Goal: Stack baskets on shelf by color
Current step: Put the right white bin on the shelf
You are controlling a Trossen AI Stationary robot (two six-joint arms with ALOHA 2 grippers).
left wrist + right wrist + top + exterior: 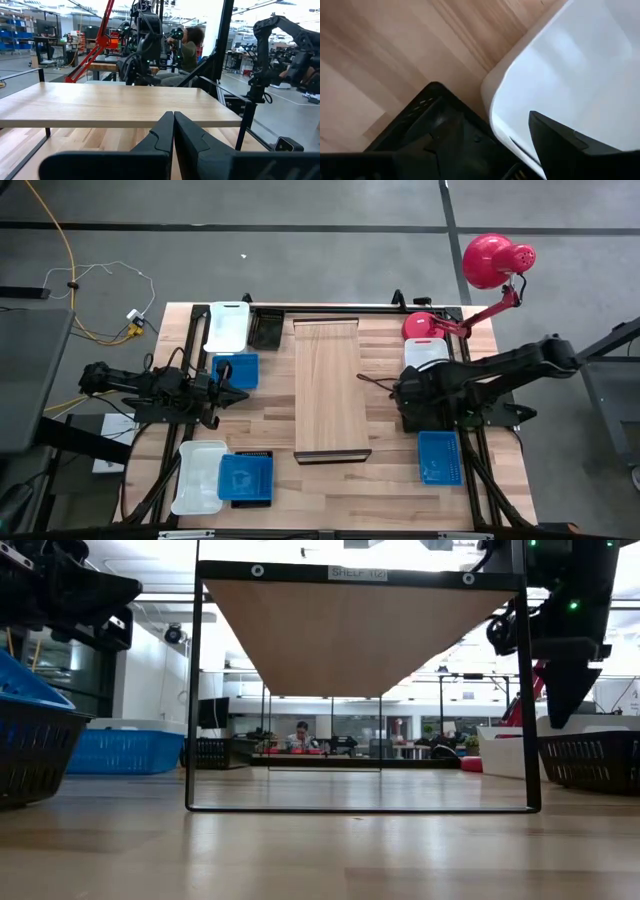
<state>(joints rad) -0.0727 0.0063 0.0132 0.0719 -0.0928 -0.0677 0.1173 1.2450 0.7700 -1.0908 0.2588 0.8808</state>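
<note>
While the right claw (pixel 520 145) straddles a white basket's (pixel 570 65) rim, nothing is gripped yet.
Its fingers gape wide by the worktop's (pixel 390 480) right edge (left claw (pixel 173 145) pinched shut, empty); shelf (pixel 326 385) stands mid-worktop.

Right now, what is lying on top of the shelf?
Nothing shows on the shelf: its pale board is bare in the high view and the left wrist view. The tabletop under the board is covered from above.
</note>
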